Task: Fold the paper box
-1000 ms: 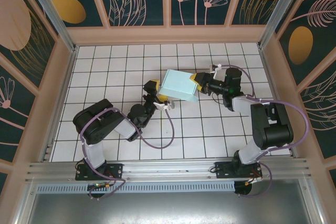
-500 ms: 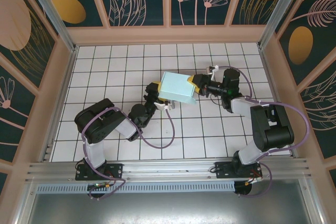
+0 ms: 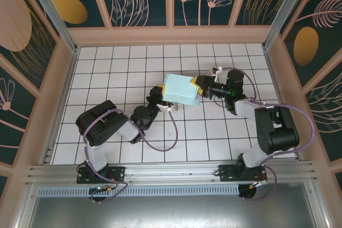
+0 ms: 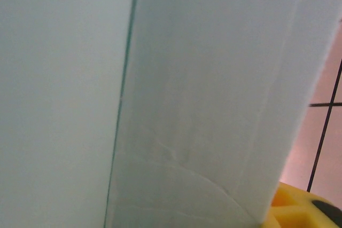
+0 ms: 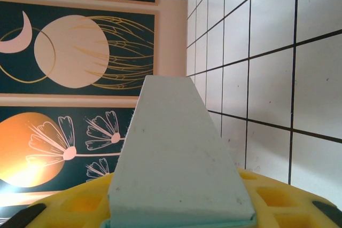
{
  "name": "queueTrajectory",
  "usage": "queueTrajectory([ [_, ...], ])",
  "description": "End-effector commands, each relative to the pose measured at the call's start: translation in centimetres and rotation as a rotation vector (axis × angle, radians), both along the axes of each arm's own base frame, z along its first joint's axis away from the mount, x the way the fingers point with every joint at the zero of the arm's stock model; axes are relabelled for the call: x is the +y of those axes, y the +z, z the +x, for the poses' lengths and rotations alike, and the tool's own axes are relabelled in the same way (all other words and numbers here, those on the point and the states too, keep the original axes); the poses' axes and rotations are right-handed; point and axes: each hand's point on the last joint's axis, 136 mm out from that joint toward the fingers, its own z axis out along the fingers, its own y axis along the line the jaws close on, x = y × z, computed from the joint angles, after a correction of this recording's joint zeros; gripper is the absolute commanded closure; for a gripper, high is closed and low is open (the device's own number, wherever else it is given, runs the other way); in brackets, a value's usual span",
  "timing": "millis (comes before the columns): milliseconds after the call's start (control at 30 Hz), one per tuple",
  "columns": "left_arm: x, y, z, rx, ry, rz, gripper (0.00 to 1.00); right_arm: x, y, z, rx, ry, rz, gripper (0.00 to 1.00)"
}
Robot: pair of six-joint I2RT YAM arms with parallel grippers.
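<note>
White square tiles with dark grout lines cover the bench (image 3: 107, 68), which is walled by glossy flower-painted panels. Near its centre the paper box (image 3: 180, 89), a smooth, pale mint, flat rectangular card, is held raised and tilted. Its 3 o'clock edge is clamped in the right pincer (image 3: 199, 84), with yellow moulded fingers (image 5: 278, 206) on either side. The left pincer (image 3: 159, 92) is met at the 9 o'clock edge; it is open, but just how far, and whether it is closing, cannot be told.

Matt, smooth thin card, faintly creased, forms the paper box (image 3: 180, 90); the right pincer (image 3: 198, 83) is yellow moulded plastic; white tiles with a slight sheen cover the table (image 3: 214, 132); dull metal rail (image 3: 171, 170) along the near edge.
</note>
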Motion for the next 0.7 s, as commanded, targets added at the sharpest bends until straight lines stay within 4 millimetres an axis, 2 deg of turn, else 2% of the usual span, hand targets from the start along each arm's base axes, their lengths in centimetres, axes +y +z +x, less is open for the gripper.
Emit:
queueTrajectory([
  [0, 0.1, 4.6, -0.6, -0.113, -0.016, -0.172, 0.61, 0.5, 1.0, -0.3, -0.067, 0.027, 0.004, 0.63],
  [167, 0.1, 4.1, -0.4, -0.088, -0.010, -0.171, 0.63, 0.3, 0.9, 0.0, -0.071, 0.012, -0.013, 0.58],
  [367, 0.1, 3.0, -0.1, -0.021, -0.005, -0.169, 0.63, -0.3, 1.8, 0.4, -0.121, -0.015, -0.027, 0.30],
  [467, 0.2, 1.6, 0.2, 0.073, 0.012, -0.156, 0.61, -1.7, 2.3, 1.0, -0.169, -0.068, -0.077, 0.21],
  [567, 0.0, -0.9, 0.4, 0.234, 0.024, -0.118, 0.60, -3.5, 2.4, 1.8, -0.214, -0.140, -0.174, 0.19],
  [667, 0.3, -1.5, 0.0, 0.377, 0.030, -0.155, 0.61, -6.0, 2.4, 2.4, -0.261, -0.217, -0.304, 0.19],
])
